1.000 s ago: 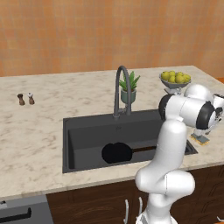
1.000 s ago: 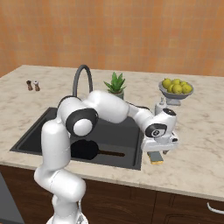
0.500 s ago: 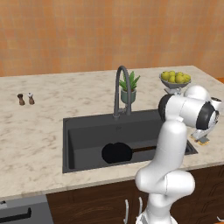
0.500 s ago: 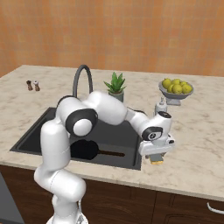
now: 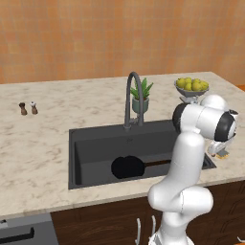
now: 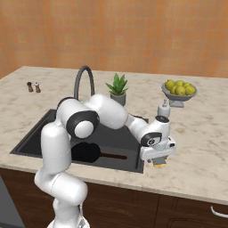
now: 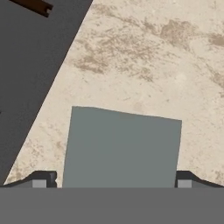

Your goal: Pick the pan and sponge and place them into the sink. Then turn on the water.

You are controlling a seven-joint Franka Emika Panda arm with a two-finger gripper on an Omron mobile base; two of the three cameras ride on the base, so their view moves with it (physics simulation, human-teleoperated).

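Flat, even rendered light, bright all over, no visible source. No glare on counter (image 5: 43, 143) or wall. Sink (image 5: 95, 148) interior reads dark, pan (image 5: 127, 166) nearly merges with it. No visible shadow under arm in right base view. Low resolution, slightly soft edges; hand view close-up blurry, no edge distortion.

Arm is reaching out low to its right, wrist bent down; gripper (image 6: 158, 161) is pointing straight down with jaws standing wide apart, fingertips (image 7: 43, 178) straddling the sponge.
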